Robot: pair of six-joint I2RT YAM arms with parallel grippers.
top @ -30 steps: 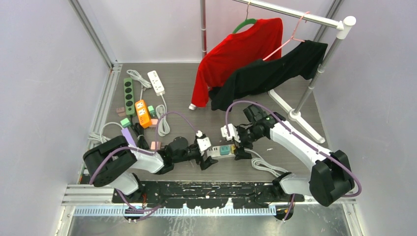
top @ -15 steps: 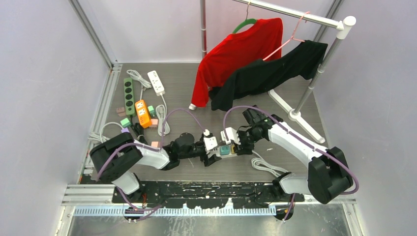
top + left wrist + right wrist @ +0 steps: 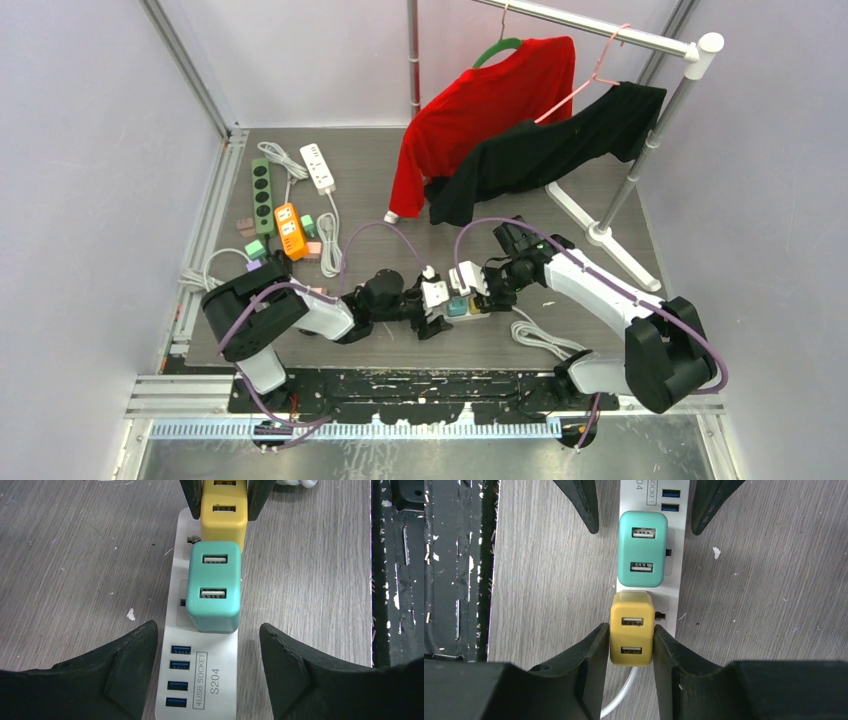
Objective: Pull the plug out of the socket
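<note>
**Top external view.** The power strip (image 3: 478, 311) lies on the table (image 3: 370, 170) near the arm bases. The left gripper (image 3: 436, 312) and right gripper (image 3: 472, 290) meet over it from opposite ends. The plugs are small here, so which one each tool covers is hard to tell.

**Left wrist view.** The left gripper (image 3: 207, 635) stands spread, straddling the strip's (image 3: 197, 680) USB end just short of the teal plug (image 3: 214, 586) and gripping nothing. It is probably placed to steady the strip against the pull.

**Right wrist view.** The right gripper (image 3: 630, 632) pinches the yellow plug (image 3: 632, 628) by its 2 side faces. The plug sits in the strip (image 3: 674, 580), just beside the teal plug (image 3: 643, 548).

**Change.** Compared with 1 second ago, the left arm reaches farther along the strip with narrower jaws. The right jaws, then wide, have closed on the plug.
</note>
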